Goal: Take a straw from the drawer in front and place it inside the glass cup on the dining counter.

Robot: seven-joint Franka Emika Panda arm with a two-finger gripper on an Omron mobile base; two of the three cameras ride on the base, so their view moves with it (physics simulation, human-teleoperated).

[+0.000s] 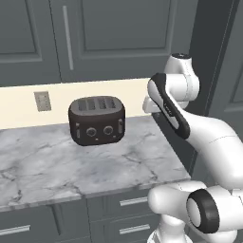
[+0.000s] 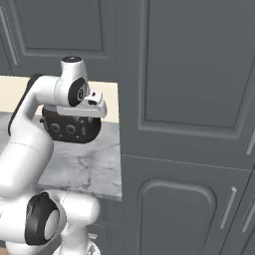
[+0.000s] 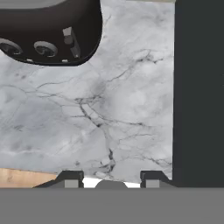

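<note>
While the drawer (image 1: 134,201) under the marble worktop (image 1: 71,161) sits closed, no straw is exposed.
Gripper (image 3: 111,178) hovers over bare marble, fingers apart, holding nothing; black toaster (image 1: 97,120) beyond; likely staging before reaching for the bar handle (image 1: 133,201).

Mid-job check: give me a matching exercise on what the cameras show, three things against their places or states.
Things:
1. black four-slot toaster
2. slate-grey drawers with silver bar handles
3. end effector

Places or states:
A. below the marble worktop's front edge
B. open, above bare marble
C. standing at the back of the worktop

Pairs: 1-C, 2-A, 3-B
</note>
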